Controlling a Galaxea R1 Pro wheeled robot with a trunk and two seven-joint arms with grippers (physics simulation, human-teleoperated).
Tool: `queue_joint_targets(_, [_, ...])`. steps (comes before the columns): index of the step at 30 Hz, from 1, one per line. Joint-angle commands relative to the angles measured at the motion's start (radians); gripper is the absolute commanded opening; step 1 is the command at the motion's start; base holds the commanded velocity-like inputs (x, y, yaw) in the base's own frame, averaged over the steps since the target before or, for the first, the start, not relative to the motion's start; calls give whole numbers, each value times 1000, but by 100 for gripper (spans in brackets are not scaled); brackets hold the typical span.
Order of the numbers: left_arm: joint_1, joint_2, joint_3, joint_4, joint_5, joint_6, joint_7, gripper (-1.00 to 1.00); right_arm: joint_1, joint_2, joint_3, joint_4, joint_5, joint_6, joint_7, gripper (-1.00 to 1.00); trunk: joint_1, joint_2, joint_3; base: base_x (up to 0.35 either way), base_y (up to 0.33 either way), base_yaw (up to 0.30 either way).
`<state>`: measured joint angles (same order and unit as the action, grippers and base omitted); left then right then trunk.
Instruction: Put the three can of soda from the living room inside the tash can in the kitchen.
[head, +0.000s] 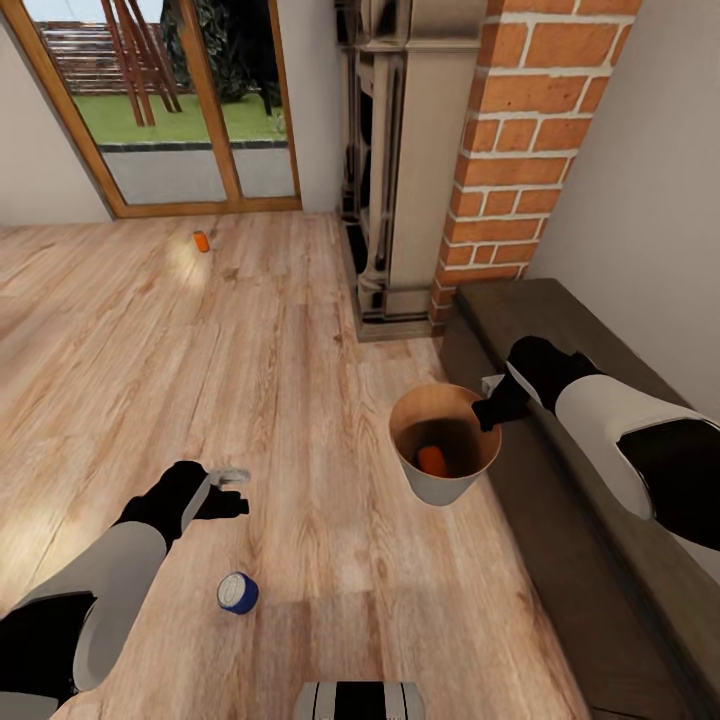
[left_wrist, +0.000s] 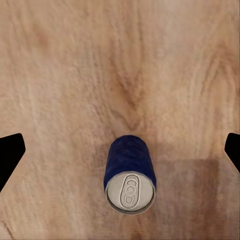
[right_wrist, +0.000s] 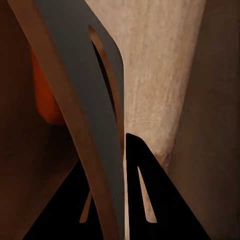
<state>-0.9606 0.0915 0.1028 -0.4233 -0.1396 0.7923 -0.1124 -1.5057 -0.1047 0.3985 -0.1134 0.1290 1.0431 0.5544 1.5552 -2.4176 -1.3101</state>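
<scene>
Living room, pale wood floor (head: 300, 380).

Can 1 (head: 238, 592): stands upright on the floor, near the left gripper (head: 232, 490) and closer to the robot than it. In the head view, silvery top points up; long axis runs vertically. In the left wrist view, the same can (left_wrist: 130, 175) sits between the 2 dark fingertips (left_wrist: 10, 152), top end toward the camera, touching neither. Left gripper released, jaws spread wide.

Can 2 (head: 432, 460): inside the trash can (head: 445, 487), orange body lying on the brown bottom. Which way it points cannot be told. The right wrist view shows an orange patch (right_wrist: 44, 95) behind the bin wall (right_wrist: 82, 100).

Can 3 (head: 202, 241): well away on the floor, near the glass doors (head: 170, 110); too small to tell its orientation.

Trash can: upright, mouth up, just beside the dark sofa (head: 590, 520). Right gripper (head: 492, 405) clenched on its rim, 1 finger on each side of the wall.

Brick fireplace (head: 500, 150) beyond the bin.
</scene>
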Motion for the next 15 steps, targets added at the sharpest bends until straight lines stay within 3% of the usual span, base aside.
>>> queue_joint_targets(1, [0,0,0,0,0,0,0,100,-1,0,-11,0,-17,4,6,-100,4,-7,-3,-5,-1,0])
queue_joint_targets(11, [0,-1,0,0,-3,1,0,100,1,3,-10,0,-17,4,6,-100,42,-77,-34,-1,0,0])
queue_joint_targets(15, [0,0,0,0,-5,1,0,100,1,1,-9,0,-16,4,6,-100,46,-83,-49,0,0,0])
